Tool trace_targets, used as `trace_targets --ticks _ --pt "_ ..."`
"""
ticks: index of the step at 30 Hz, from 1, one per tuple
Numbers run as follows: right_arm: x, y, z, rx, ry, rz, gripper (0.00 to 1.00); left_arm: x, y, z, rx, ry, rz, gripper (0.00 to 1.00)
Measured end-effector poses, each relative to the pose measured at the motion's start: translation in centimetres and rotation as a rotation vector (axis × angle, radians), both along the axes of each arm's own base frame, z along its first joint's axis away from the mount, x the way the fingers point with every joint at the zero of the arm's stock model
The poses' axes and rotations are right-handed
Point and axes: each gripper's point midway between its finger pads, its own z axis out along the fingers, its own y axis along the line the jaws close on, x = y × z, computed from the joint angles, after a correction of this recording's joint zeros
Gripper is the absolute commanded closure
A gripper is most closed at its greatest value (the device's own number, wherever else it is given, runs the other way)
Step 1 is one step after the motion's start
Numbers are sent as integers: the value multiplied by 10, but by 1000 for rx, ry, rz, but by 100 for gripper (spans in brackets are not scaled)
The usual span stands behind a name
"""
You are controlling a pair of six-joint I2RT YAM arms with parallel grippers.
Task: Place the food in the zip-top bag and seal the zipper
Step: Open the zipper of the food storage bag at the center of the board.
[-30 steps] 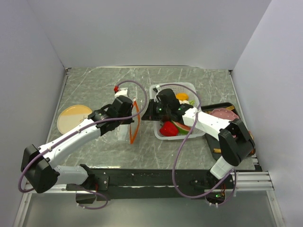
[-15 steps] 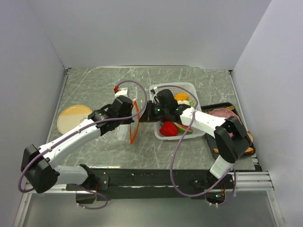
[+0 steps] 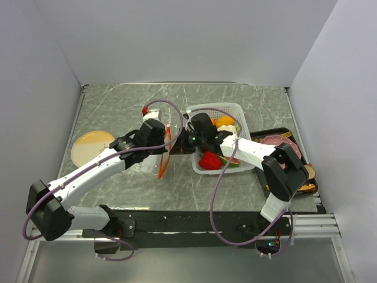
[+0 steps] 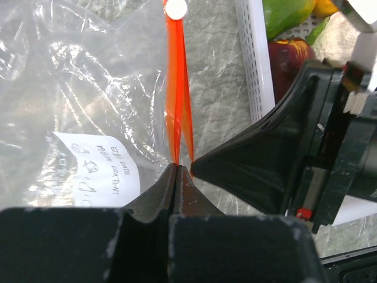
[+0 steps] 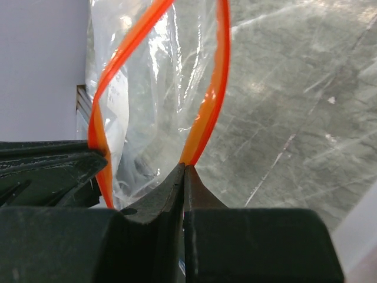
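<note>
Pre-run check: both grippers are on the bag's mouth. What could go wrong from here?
1. The left gripper and right gripper each pinch only the thin zipper; pulling the mouth apart could slip it free.
2. Their fingertips nearly touch in the left wrist view; a collision is possible.
3. The food sits in the basket with both grippers occupied; releasing to load may let the bag collapse.

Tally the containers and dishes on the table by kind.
zip-top bag: 1
white basket: 1
black tray: 1
tan plate: 1
pink plate: 1
Total: 5
</note>
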Motion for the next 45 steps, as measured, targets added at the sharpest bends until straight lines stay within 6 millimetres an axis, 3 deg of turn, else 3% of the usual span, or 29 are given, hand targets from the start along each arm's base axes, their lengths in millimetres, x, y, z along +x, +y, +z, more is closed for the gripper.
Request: trace_targets --ticks 6,10,19,23,26,32,41,45 --pt "-3 5 2 16 13 -2 43 0 0 0 -1 -2 1 99" --pt "-2 5 2 42 21 -14 43 1 1 2 -2 -8 5 99" --pt "-8 -4 0 216 100 -44 54 -1 3 14 -25 -38 9 99" --pt "-9 -1 11 269 85 -31 86 -1 4 14 -25 -38 10 99" --pt "-9 0 20 293 65 -20 100 -1 3 14 -26 -38 10 99" --pt "-5 -2 17 242 48 -26 100 -1 3 15 -28 -38 7 99" --pt "34 -14 17 -60 -39 -185 100 1 1 17 -40 -49 6 99" --pt "36 -21 0 -197 -40 -229 100 2 0 17 -41 -49 4 99"
